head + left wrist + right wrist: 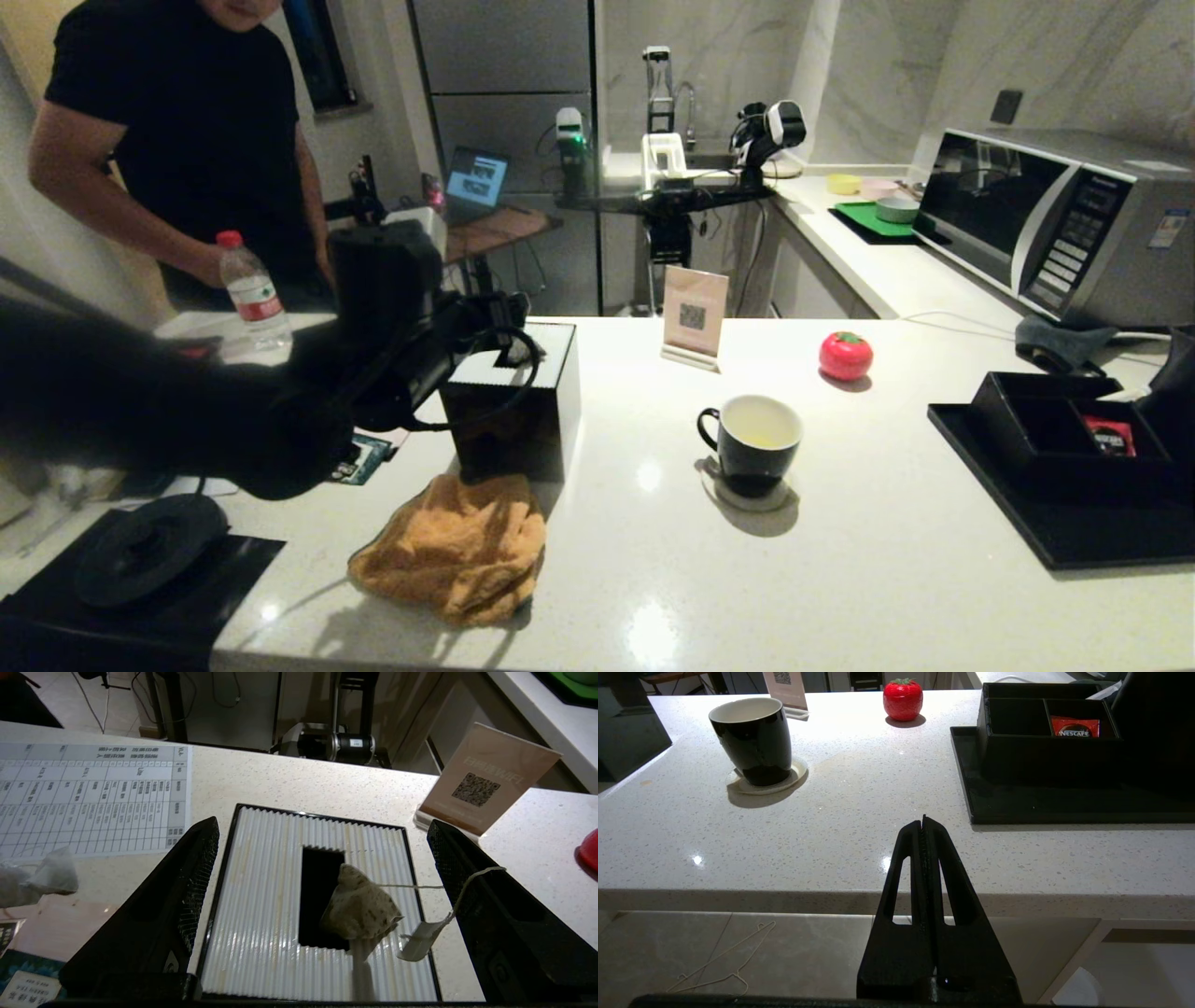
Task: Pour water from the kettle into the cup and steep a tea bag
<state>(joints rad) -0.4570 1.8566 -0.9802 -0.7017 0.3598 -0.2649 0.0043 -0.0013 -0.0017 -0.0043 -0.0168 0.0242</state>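
Note:
My left gripper point(322, 822) hovers open over the ribbed white top of a black tissue box point(261, 914). Below its jaws the pale, speckled tea bag point(359, 907) rests on the box's top, at the edge of the slot. Its string is caught on one finger point(472, 882), and the paper tag point(420, 945) dangles. The black cup point(752, 443) stands on a coaster mid-counter with pale yellow water point(758, 437) in it. A large black body point(1155, 723) at the tray's far end, cut off by the frame, looks like the kettle. My right gripper point(923, 820) is shut and empty, low at the counter's front edge.
A person stands at the back left, one hand by a plastic bottle point(252, 299). An orange cloth point(457, 546), a round black kettle base point(145, 551), a QR sign point(694, 317), a red tomato-shaped thing point(846, 356), a black tray point(1055, 532) and a microwave point(1064, 224) share the counter.

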